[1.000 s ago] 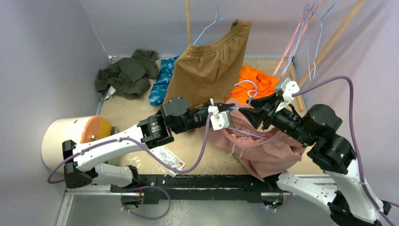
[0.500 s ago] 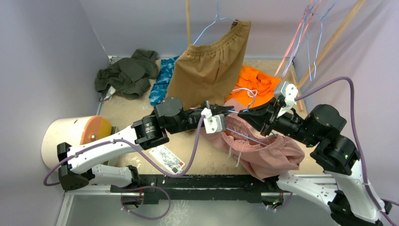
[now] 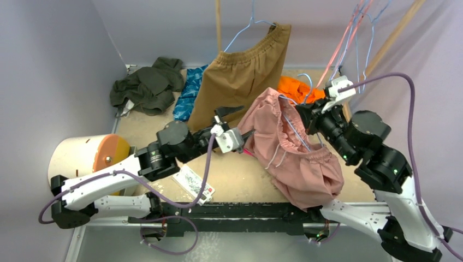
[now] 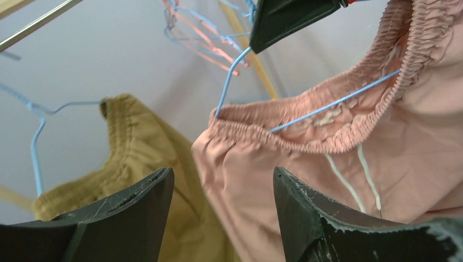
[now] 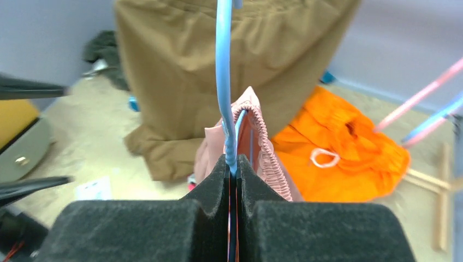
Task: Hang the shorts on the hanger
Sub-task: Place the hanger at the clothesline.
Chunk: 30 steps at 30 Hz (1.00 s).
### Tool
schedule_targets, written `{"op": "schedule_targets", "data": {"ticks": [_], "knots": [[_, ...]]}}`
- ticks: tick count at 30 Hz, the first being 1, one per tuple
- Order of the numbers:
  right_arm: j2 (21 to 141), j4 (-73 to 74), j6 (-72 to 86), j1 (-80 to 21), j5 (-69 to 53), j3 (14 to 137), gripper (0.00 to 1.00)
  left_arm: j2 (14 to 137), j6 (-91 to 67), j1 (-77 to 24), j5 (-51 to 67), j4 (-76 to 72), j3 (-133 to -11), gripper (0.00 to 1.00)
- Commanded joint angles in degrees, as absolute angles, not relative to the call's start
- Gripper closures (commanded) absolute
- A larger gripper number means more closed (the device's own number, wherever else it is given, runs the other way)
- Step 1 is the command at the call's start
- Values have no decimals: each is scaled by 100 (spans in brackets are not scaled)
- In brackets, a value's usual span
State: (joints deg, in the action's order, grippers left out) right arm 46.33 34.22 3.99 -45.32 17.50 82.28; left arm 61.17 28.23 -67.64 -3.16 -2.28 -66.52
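Right claw (image 5: 233, 164) pinched shut on the hanger (image 5: 224, 82); shorts (image 3: 297, 164) hang from it by the waistband. Left claw (image 4: 223, 177) open, empty. Fabric looks light and limp, likely to slide on wire — best gripped at the elastic waistband.

Dusty-pink shorts (image 3: 297, 158): soft fabric, gathered elastic waistband, two pale drawstring ends dangling below the waist. Held aloft at mid-tabletop, waistband uppermost and gaping open, one end of it hooked over the wire, body hanging bunched and creased toward the near right edge; contact with the tabletop not discernible. Thin light-blue wire hanger (image 4: 334, 100): one straight run crossing the open waistband just inside the elastic, bent corner lodged at the waistband's end, a further length rising from there into the closed pads of the right tool (image 5: 233, 164), pinched fast.
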Motion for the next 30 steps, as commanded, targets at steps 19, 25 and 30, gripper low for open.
{"op": "schedule_targets", "data": {"ticks": [19, 25, 30], "knots": [[6958, 1734, 434, -2748, 3139, 9450, 100, 3810, 1420, -6785, -1608, -604, -4458, 30], [6948, 438, 612, -2115, 2287, 9015, 100, 3488, 734, -6785, -1646, -1358, -3685, 30], [6898, -147, 122, -2054, 2485, 9054, 100, 3317, 683, -6785, -1596, -1059, -3521, 31]]}}
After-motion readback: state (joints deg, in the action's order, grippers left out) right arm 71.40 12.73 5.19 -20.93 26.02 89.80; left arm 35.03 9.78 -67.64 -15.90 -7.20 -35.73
